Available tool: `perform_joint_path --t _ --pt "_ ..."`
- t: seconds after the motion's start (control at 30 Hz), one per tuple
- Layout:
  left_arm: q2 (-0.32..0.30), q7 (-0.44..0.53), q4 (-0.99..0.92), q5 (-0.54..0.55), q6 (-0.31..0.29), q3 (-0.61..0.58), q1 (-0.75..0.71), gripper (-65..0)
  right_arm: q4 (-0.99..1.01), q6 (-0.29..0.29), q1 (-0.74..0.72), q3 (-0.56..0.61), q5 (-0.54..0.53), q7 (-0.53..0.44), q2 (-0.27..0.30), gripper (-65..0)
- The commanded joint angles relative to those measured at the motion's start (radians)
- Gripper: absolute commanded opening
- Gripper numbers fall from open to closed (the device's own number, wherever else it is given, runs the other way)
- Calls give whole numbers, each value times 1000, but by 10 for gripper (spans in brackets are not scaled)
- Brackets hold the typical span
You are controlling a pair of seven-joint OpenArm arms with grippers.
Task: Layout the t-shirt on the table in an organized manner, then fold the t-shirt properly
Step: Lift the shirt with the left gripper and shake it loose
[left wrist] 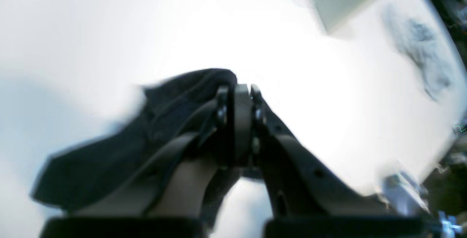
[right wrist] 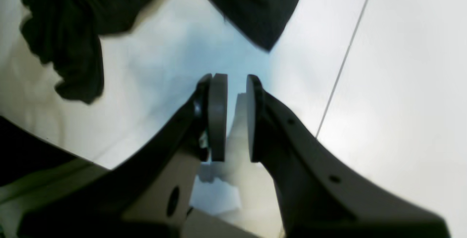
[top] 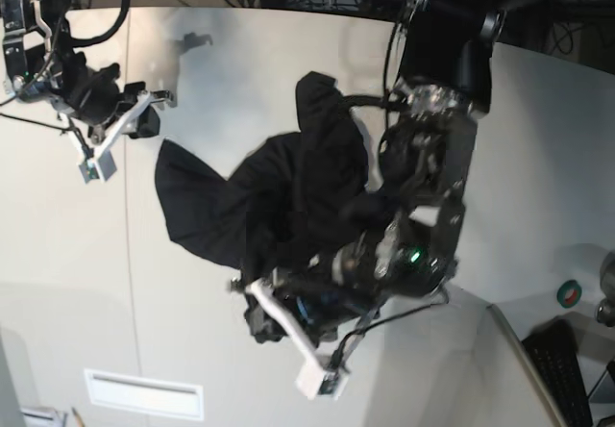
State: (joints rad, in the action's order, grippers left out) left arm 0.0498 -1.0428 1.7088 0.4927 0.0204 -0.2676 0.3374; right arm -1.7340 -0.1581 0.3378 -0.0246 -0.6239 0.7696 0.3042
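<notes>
The black t-shirt hangs bunched and crumpled over the middle of the off-white table. In the left wrist view my left gripper is shut, with a fold of the t-shirt gathered at its tips and trailing left. In the base view the left gripper sits low at the centre, below the cloth. My right gripper hovers at the far left, apart from the shirt. Its pads stand slightly apart with nothing between them, and the t-shirt lies beyond them.
A thin seam runs across the table. A black keyboard and a green tape roll sit at the lower right. A white slotted label lies near the front edge. Cables crowd the back edge.
</notes>
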Motion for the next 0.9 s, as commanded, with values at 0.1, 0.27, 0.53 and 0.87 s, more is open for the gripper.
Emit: perform_joint_path --t 0.1,0.27,0.53,0.87 --pt "107 183 -319 -99 -9 -154 233 -650 -17 -5 2 -45 -9 -22 17 -552" --pt "107 692 -741 16 -9 -445 435 -592 -17 -8 2 -74 -9 -17 17 -552" --pt "107 956 -918 295 -9 -545 466 0 -17 -8 -6 -68 -9 -22 17 -552" --pt "-232 746 -404 295 -9 -480 78 -158 162 -8 -184 -64 -9 -22 16 -543"
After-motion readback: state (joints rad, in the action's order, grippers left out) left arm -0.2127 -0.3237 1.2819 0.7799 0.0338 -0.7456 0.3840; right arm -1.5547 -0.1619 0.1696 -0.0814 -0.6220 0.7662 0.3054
